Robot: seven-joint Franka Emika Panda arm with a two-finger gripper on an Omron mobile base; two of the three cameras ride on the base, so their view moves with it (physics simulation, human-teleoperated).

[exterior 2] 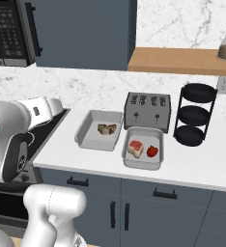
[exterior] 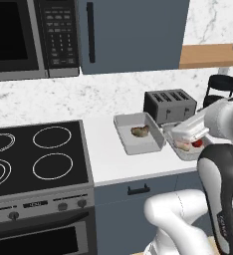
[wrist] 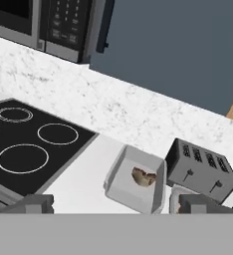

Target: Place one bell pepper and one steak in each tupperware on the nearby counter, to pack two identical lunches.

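Left base view: two tupperware trays on the white surface (exterior: 113, 167), right of the stovetop (exterior: 36, 154). Far-left tupperware (exterior: 138, 133) has its long axis running near-to-far, slightly skewed; one steak (exterior: 140, 131) sits in its far half. Second tupperware (exterior: 188, 152) is just right of it and nearer, mostly hidden by the arm; a red bell pepper (exterior: 197, 143) peeks out beside a pale steak piece. Toaster (exterior: 169, 104) stands just behind both trays. Gripper fingers can't be made out here behind the wrist.

Right base view: left tupperware (exterior 2: 99, 129) holds a steak (exterior 2: 106, 129), no pepper in it. Right tupperware (exterior 2: 143, 148) holds a second steak (exterior 2: 135, 148) on the left and the bell pepper (exterior 2: 152, 151) on the right, close but apart. Its near rim sits close to the surface's front edge; the trays nearly touch at a corner. A black tiered rack (exterior 2: 196, 116) stands right of the toaster, with open surface to the right of the trays. The hand hangs high to the left over the stovetop side, well apart from both trays.

Hand view: gripper (wrist: 116, 204) spread wide, released, nothing between the tips, touching nothing. Steak tray (wrist: 136, 182) is ahead and below, toaster (wrist: 200, 169) to its right.
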